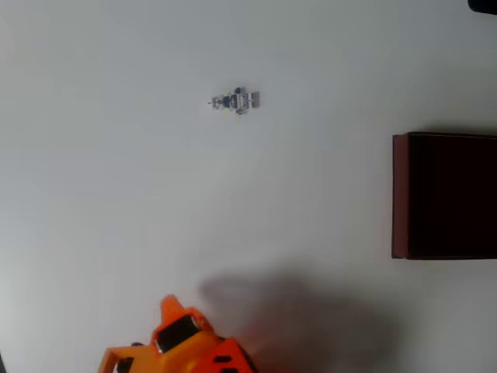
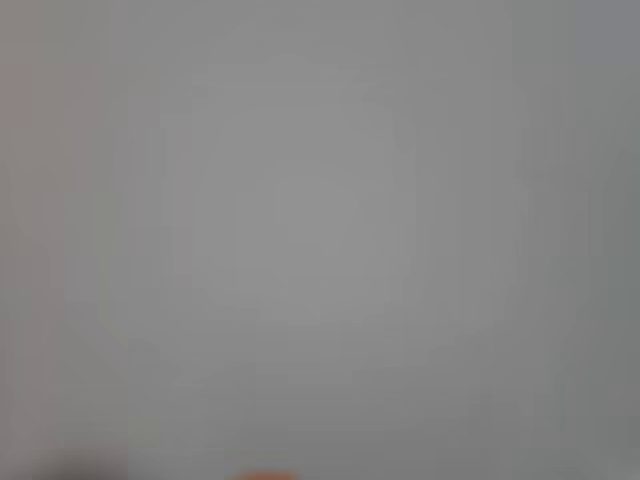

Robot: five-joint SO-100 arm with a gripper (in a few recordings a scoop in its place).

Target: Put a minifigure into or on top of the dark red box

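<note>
Seen from above, a plain white table (image 1: 116, 217) holds just two objects, set well apart. Toward the upper middle of the overhead view lies the minifigure (image 1: 237, 101), a tiny pale grey toy with dark blue or black markings, on its side with its length running left to right; it is too small and soft in focus to make out any printing on it. At the right edge sits the dark red box (image 1: 400, 194), a much larger rectangle with dark red walls and a nearly black interior, open side up and partly cut off by the frame. Its open top faces upward, which would let a figure be dropped straight in from above. At the bottom edge, left of centre, part of the orange arm (image 1: 182, 346) reaches into view, casting a broad, soft shadow on the table to its right. Its pointed tip, likely part of the gripper (image 1: 169, 305), is far from both the figure and the box and touches neither. Whether the jaws are wide or closed cannot be told, though nothing appears to be held. The wrist view is a blurred grey field of bare surface, with a faint orange sliver at its lower edge. No brands, labels or writing can be read anywhere. The figure seems not yet approached.
</note>
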